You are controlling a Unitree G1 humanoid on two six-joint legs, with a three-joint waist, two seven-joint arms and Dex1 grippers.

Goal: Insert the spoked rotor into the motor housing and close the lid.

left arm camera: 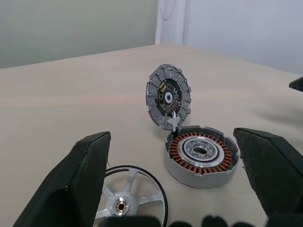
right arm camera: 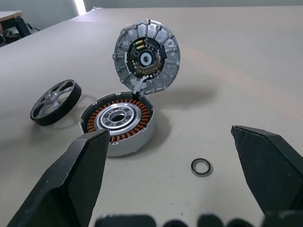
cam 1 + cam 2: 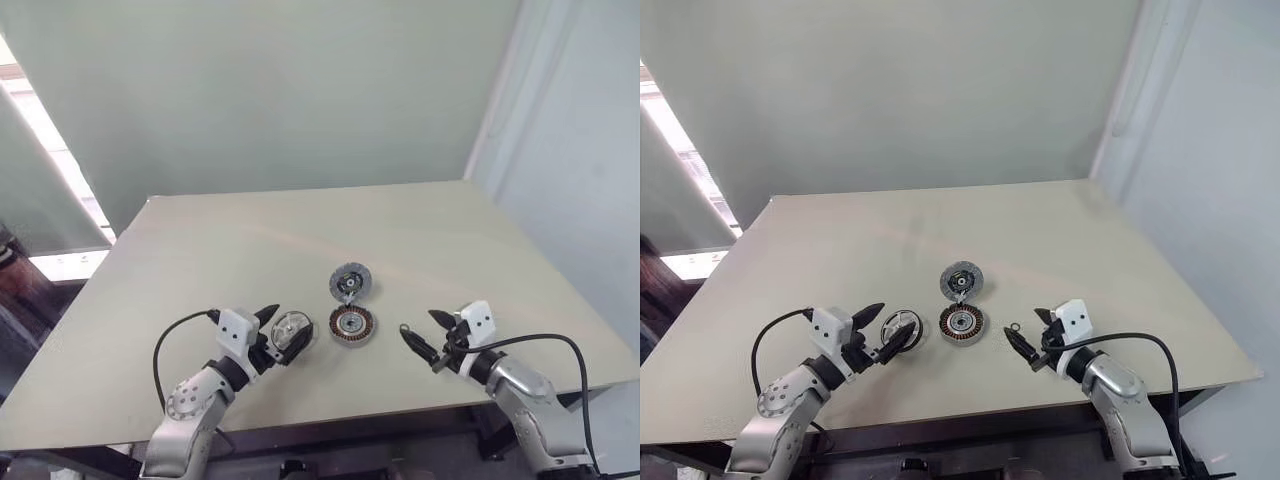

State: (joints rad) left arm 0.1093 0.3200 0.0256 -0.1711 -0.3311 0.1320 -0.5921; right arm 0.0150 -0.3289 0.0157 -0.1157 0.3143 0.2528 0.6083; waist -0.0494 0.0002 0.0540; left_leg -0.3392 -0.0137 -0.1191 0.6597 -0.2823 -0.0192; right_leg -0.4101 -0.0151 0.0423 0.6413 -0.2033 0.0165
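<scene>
Pincers both spread wide and empty, left (image 3: 278, 333) hovering over the rotor (image 3: 291, 328) beside the housing (image 3: 353, 324), right (image 3: 424, 341) on its other side, lid (image 3: 350, 281) hinged up.

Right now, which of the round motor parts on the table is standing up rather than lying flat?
The lid: it stands tilted open at the housing's far edge. The motor housing and spoked rotor lie flat.

- Each arm is shiny silver metal with round joints.
- The left pincer (image 3: 283, 332) has 2 black pointed fingers and a white box with small dark dots on top.
- The right pincer (image 3: 425, 338) looks the same.
- A thin black cable loops from each wrist back along the arm.
</scene>
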